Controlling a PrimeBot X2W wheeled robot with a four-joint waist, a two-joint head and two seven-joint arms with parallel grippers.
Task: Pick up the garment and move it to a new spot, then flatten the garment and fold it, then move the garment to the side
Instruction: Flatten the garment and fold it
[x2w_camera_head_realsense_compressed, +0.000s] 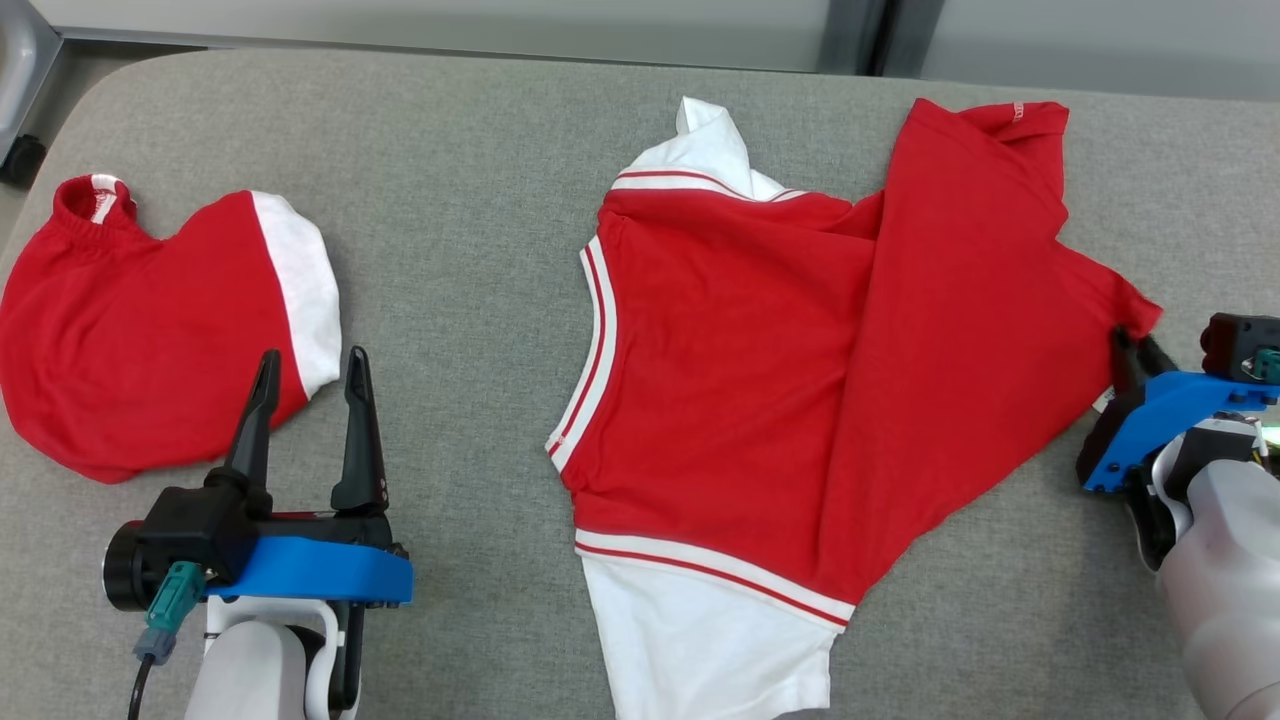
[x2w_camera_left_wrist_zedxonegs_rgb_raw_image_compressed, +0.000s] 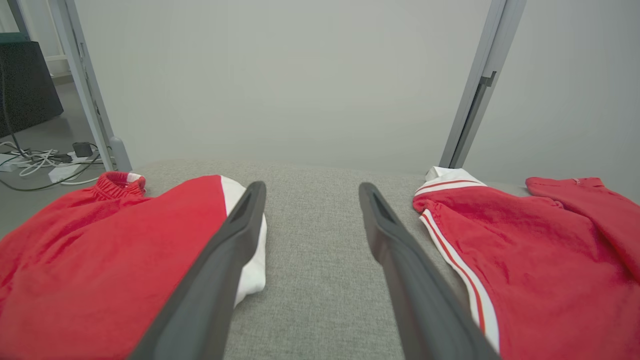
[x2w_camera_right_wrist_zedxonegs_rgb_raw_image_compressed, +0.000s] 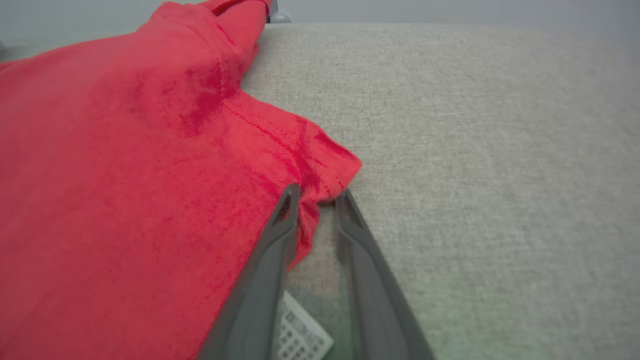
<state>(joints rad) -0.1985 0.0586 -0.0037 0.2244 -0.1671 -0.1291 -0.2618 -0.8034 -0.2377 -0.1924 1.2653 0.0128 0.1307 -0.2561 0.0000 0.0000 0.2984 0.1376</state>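
Grey fabric tabletop (x2w_camera_head_realsense_compressed: 470, 180), pale wall (x2w_camera_left_wrist_zedxonegs_rgb_raw_image_compressed: 300, 75) behind. Right gripper (x2w_camera_right_wrist_zedxonegs_rgb_raw_image_compressed: 318, 196) sits at the right-hand corner of the shirt (x2w_camera_head_realsense_compressed: 760, 380). Its jaws are narrowed around the red hem tip, one finger over the cloth, the other at its edge, with a gap visible between them. Cannot tell if the cloth is actually pinched. White label (x2w_camera_right_wrist_zedxonegs_rgb_raw_image_compressed: 300, 335) lies under the fingers at the shirt's edge. Shirt lies mid-table, red body rumpled and partly folded over itself, white striped sleeves sticking out on its near and far sides. Left gripper (x2w_camera_head_realsense_compressed: 312, 355) is left of the shirt and apart from it, jaws wide, nothing between them. Second red-and-white garment (x2w_camera_head_realsense_compressed: 130, 330) lies further left of the shirt, its white edge by the left gripper's tips.
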